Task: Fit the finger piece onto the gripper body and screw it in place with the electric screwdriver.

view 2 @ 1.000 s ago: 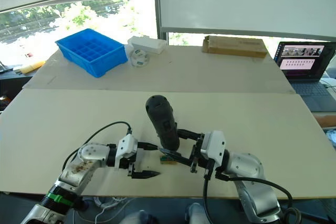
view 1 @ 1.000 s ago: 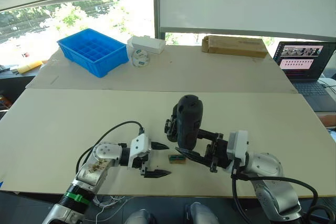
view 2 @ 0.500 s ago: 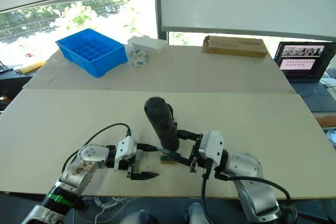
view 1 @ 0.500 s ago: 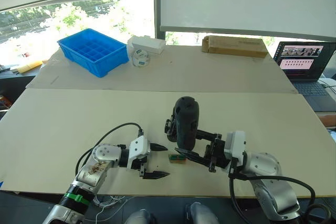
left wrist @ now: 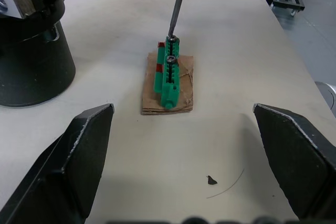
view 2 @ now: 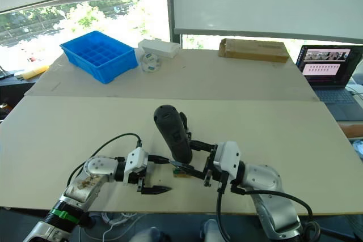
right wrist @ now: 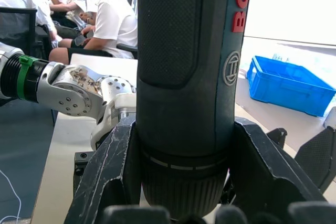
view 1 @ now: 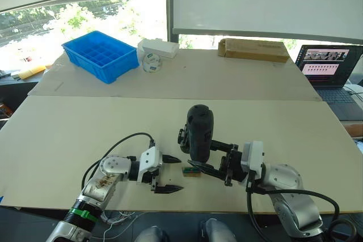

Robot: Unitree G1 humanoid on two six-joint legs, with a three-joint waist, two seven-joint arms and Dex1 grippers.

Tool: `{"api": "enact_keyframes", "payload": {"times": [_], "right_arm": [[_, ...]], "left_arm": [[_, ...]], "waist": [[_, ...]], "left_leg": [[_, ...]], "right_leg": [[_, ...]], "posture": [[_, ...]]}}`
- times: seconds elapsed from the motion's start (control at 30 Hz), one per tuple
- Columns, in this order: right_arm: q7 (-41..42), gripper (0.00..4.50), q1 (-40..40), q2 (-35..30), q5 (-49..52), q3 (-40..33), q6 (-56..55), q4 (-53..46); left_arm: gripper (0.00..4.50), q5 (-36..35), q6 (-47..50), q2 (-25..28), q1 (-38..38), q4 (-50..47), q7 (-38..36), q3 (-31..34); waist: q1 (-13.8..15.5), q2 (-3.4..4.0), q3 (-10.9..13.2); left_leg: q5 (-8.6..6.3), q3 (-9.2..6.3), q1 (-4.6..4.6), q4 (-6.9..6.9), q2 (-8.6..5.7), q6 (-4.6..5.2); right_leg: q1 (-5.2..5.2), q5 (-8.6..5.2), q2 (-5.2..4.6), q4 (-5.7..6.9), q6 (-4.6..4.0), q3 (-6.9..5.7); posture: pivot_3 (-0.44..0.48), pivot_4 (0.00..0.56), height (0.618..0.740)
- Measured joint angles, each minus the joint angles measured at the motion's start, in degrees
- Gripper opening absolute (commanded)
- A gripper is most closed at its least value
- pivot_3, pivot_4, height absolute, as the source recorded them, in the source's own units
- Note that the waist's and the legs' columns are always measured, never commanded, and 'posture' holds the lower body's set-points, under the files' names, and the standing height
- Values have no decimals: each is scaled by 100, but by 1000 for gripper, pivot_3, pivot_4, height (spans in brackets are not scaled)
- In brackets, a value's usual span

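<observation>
Surface: pale desk (view 1: 68,140) beside bright windows; all work sits near its front edge.
Left gripper (view 1: 168,173): fingers spread wide, holding nothing, resting at the front edge.
Screw block (left wrist: 169,74): small green block on a brown pad, just beyond the left gripper.
Electric screwdriver (view 1: 199,132): upright, clamped in the right gripper (view 2: 190,169); bit tip (left wrist: 171,36) seated on a screw in the block.
Gripper body (view 1: 182,135): behind the screwdriver, largely hidden.
Finger piece: cannot be made out.
Step, judged: picking up a screw.
Next: lift the bit straight, keeping the screw on it.
Far edge: blue bin (view 1: 101,55), cardboard box (view 1: 253,49).
</observation>
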Motion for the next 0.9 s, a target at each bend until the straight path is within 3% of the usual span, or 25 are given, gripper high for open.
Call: {"api": "enact_keyframes", "payload": {"times": [0.9], "right_arm": [[-4,1911,-20,-56,1,98,0,5]], "left_arm": [[4500,-28,-326,-42,117,146,-58,71]], "waist": [[8,0,0]], "left_leg": [[0,1,15,0,1,0]], "right_leg": [[10,-1,-4,6,-2,4]], "posture": [[0,150,740]]}}
